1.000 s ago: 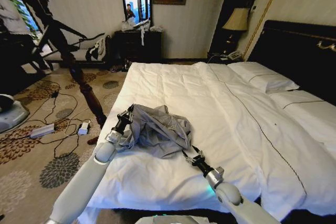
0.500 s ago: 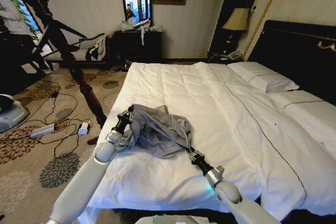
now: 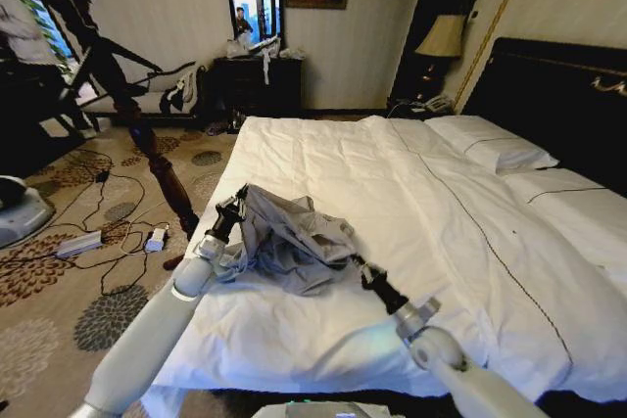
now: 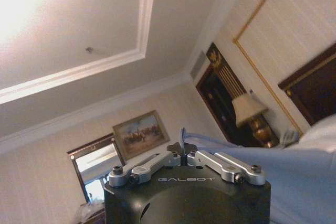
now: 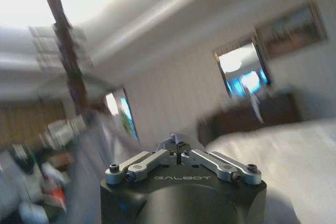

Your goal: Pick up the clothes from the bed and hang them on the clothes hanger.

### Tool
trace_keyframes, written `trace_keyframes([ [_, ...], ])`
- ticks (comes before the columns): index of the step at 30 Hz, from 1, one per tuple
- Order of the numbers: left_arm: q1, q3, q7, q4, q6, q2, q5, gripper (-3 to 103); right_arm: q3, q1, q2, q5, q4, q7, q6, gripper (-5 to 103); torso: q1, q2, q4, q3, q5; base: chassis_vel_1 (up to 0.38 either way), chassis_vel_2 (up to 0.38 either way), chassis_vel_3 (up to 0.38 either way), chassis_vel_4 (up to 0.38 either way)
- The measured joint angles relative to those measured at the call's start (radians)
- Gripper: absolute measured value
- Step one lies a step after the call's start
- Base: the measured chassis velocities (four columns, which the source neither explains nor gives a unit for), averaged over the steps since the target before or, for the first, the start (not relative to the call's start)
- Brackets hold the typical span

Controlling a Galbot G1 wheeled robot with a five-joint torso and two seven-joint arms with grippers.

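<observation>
Your shirt [image 3: 291,239] sits bunched on the bed [image 3: 411,212] near its foot edge, at about 8 o'clock from the pillows. Your left hand [image 3: 235,201] is clamped on the shirt's 10 o'clock edge, fabric pinched between its fingers [image 4: 181,148]. Your right hand [image 3: 361,268] is clamped on the shirt's 4 o'clock corner, just above the duvet.
</observation>
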Motion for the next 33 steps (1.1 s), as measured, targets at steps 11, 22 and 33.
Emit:
trace_keyframes([
  [11, -0.152, -0.034, -0.077, -0.174, 0.087, 0.18, -0.304, 0, 0.29, 0.102, -0.212, 0.395, 0.397, 0.13, -0.133, 0, 0.0, 0.0, 0.0001, 0.0, 0.0001, 0.0, 0.0, 0.0, 0.0],
  [22, 0.075, -0.078, -0.066, -0.095, 0.049, 0.05, -0.186, 0, 0.184, 0.19, -0.24, 0.205, 0.279, 0.321, -0.326, 0, 0.0, 0.0, 0.0002, 0.0, -0.0003, 0.0, 0.0, 0.0, 0.0],
  [33, 0.173, -0.073, -0.077, 0.044, 0.044, -0.059, 0.03, 0, -0.2, 0.331, -0.036, -0.028, -0.048, 0.303, -0.356, 0, 0.0, 0.0, 0.0003, 0.0, 0.0002, 0.0, 0.0, 0.0, 0.0],
])
